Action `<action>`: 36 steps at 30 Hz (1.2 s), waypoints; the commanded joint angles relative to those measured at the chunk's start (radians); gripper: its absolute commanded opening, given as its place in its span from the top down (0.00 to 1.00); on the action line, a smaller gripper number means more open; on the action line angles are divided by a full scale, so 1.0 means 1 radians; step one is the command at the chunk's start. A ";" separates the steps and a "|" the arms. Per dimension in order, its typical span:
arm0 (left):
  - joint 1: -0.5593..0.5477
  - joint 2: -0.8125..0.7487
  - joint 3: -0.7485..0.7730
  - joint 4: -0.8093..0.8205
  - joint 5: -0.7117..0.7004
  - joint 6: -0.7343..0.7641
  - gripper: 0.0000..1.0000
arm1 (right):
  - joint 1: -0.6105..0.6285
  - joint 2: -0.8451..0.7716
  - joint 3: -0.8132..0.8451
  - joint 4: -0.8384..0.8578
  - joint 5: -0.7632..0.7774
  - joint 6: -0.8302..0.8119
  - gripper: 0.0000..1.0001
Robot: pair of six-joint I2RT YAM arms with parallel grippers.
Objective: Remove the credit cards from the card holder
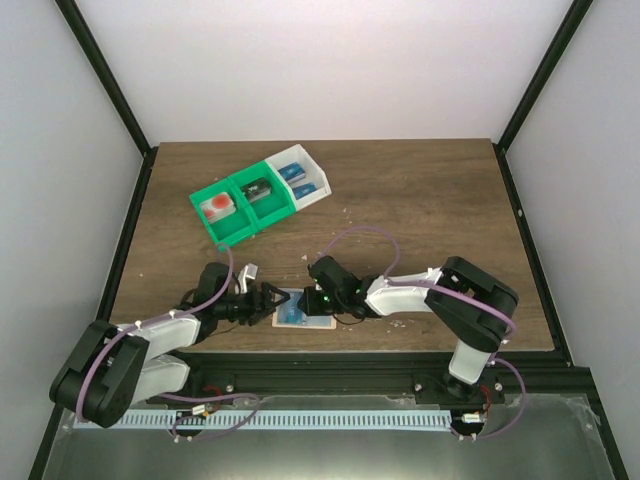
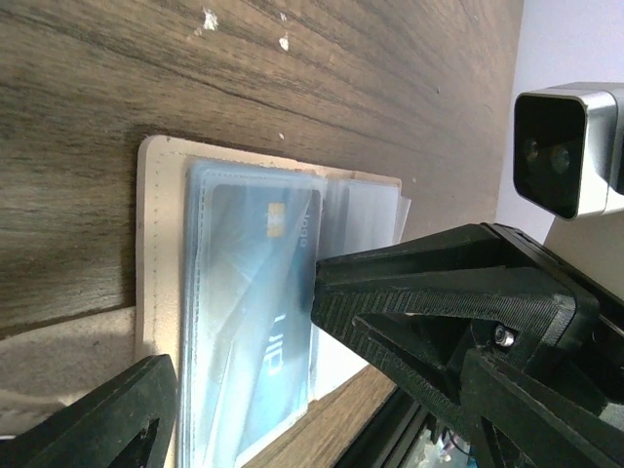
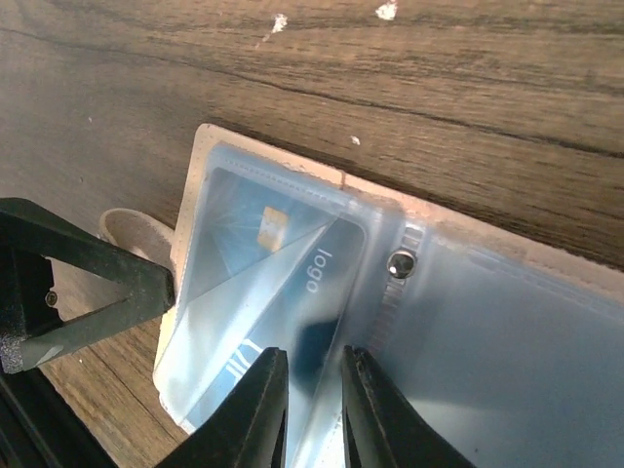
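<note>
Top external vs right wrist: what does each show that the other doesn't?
Top external only: green and white bins, both whole arms. Right wrist only: the gold chip, "logo" print, the snap, the narrow gap between the right hand fingers over the sleeve. Both: open card holder on the table, blue credit card inside, left hand at its edge.

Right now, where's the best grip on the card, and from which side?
Pinch the card at its long edge by the holder fold, coming from the right like the right gripper. It lies flat in a clear sleeve, so probably only that edge is grippable.
</note>
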State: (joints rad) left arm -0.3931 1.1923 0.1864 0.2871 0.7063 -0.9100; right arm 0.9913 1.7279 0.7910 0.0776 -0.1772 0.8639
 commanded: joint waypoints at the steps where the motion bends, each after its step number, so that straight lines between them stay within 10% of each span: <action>1: -0.002 0.013 -0.009 -0.002 -0.056 0.051 0.19 | 0.012 0.016 -0.017 -0.064 0.059 -0.023 0.83; 13: -0.003 0.035 -0.030 0.102 0.039 -0.010 0.20 | 0.011 0.017 -0.073 -0.005 0.075 -0.042 0.99; 36: -0.002 -0.092 -0.010 0.034 0.050 -0.049 0.35 | 0.012 0.009 -0.132 0.112 0.024 -0.031 0.99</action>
State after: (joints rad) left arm -0.3935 1.1076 0.1673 0.3309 0.7441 -0.9623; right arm 0.9951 1.7210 0.6971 0.2337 -0.1490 0.8280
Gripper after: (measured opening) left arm 0.654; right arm 0.010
